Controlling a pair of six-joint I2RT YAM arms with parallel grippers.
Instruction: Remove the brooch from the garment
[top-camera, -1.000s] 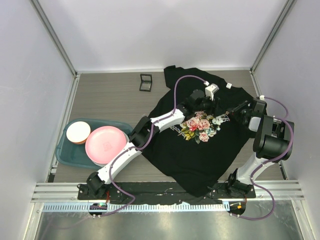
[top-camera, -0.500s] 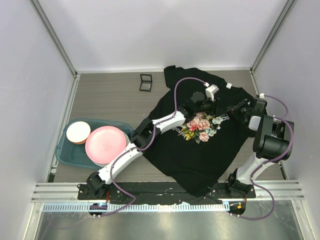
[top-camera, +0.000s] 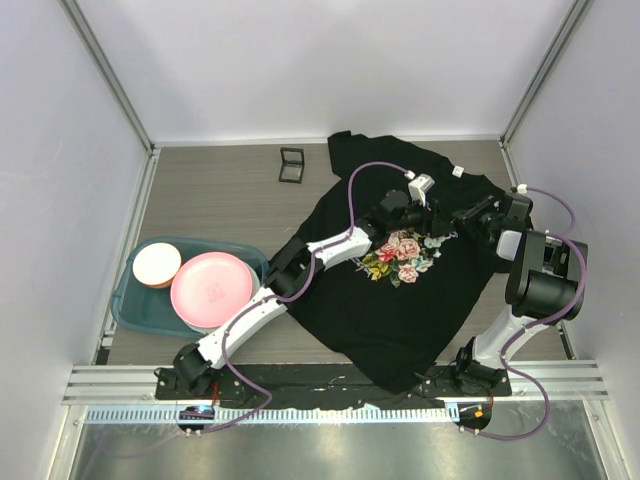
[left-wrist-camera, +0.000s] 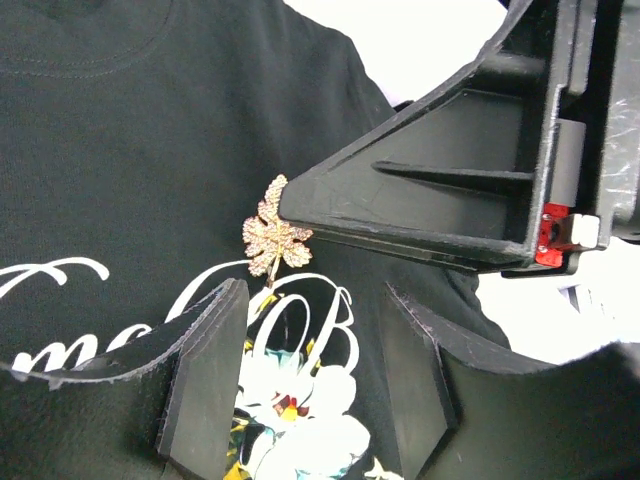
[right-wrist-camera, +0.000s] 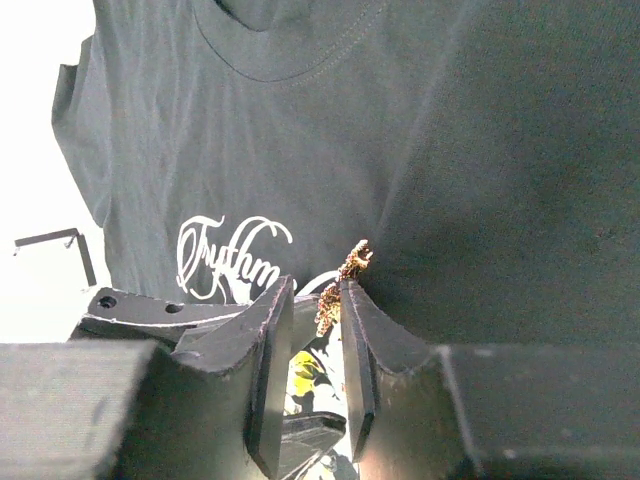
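The black T-shirt (top-camera: 395, 310) lies spread on the table, its rose print (top-camera: 400, 255) on the chest. A gold leaf-shaped brooch (left-wrist-camera: 275, 232) is pinned just above the white script (left-wrist-camera: 60, 280). My left gripper (left-wrist-camera: 310, 375) is open over the print, just below the brooch, and holds nothing. My right gripper (right-wrist-camera: 312, 330) reaches in from the right. Its jaws stand a narrow gap apart around the brooch (right-wrist-camera: 340, 285), which leans on the right finger (right-wrist-camera: 365, 340). In the top view both grippers, left (top-camera: 428, 213) and right (top-camera: 453, 216), meet over the chest and hide the brooch.
A teal tub (top-camera: 135, 305) at the left holds a pink plate (top-camera: 210, 288) and a white and orange bowl (top-camera: 157, 264). A small black square frame (top-camera: 291, 165) lies on the table to the left of the shirt's upper part. White walls stand close on the left, back and right.
The left arm's elbow has swung a little to the right and its wrist has shifted slightly. The right gripper has edged back and left towards the brooch.
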